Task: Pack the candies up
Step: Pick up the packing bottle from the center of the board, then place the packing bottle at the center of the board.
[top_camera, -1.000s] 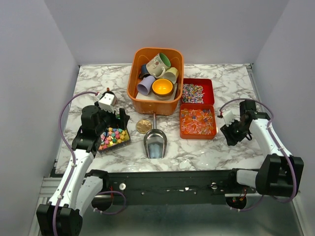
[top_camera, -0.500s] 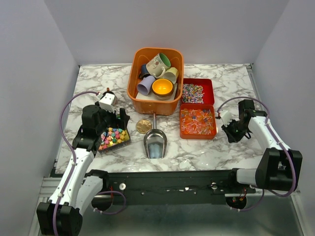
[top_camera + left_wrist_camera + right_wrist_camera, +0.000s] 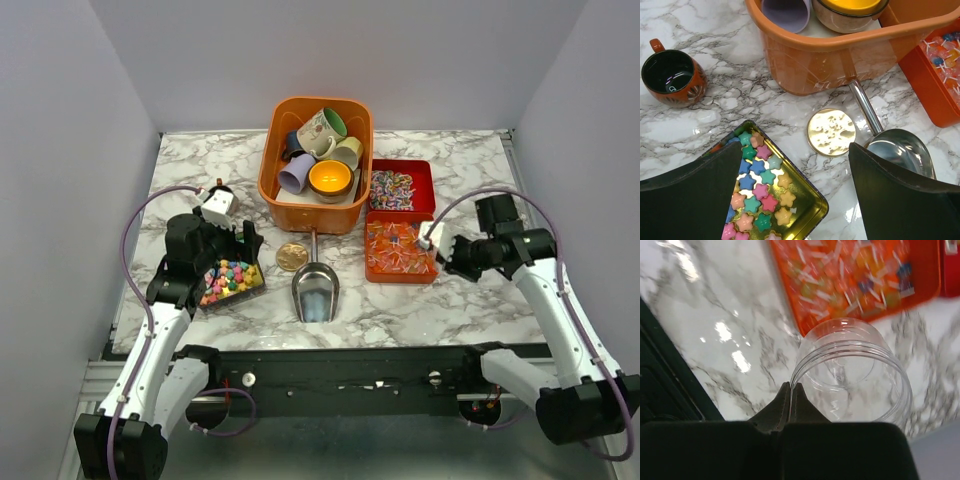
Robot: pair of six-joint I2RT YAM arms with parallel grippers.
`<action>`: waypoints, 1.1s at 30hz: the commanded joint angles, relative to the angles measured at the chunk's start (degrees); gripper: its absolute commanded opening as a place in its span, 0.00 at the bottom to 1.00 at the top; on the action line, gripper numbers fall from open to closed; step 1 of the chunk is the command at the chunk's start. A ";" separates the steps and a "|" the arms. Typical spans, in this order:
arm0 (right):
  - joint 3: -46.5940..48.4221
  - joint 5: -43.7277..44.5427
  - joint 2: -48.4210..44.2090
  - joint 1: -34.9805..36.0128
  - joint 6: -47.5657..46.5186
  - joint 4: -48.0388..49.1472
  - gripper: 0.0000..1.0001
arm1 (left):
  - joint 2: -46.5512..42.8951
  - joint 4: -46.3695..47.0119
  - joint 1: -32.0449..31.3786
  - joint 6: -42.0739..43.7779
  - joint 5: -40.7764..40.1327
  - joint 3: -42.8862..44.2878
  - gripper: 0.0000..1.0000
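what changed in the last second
The right gripper swung left to the right edge of the tray of orange-red candies, and its jaws closed. They now meet at the rim of a clear jar; whether they pinch it is unclear. The left gripper stayed open over the star-candy tin; the scoop did not move.

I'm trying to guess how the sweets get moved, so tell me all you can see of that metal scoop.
The scoop is shiny silver metal: a deep, rounded bowl, open side up and apparently empty, with a thin straight handle. It lies flat on the marble table, bowl toward the arms, the handle's end reaching the wall of the orange tub. A gold disc lies close beside it. Nothing grips it.
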 commanded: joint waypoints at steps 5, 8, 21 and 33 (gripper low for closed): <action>-1.58 -4.68 3.44 30.09 -1.13 0.32 0.01 | -1.77 -4.02 -0.03 1.77 1.18 2.02 0.99; -2.29 -3.00 5.38 38.53 -0.51 3.05 0.01 | -2.56 -6.04 -0.03 2.48 1.00 2.55 0.99; -4.49 2.27 15.49 52.52 -4.64 6.13 0.01 | -7.48 -6.66 -0.03 0.46 2.06 1.58 0.99; -9.76 6.49 16.90 54.81 -4.12 10.70 0.01 | -7.22 -8.07 -0.03 -0.50 3.46 1.06 0.99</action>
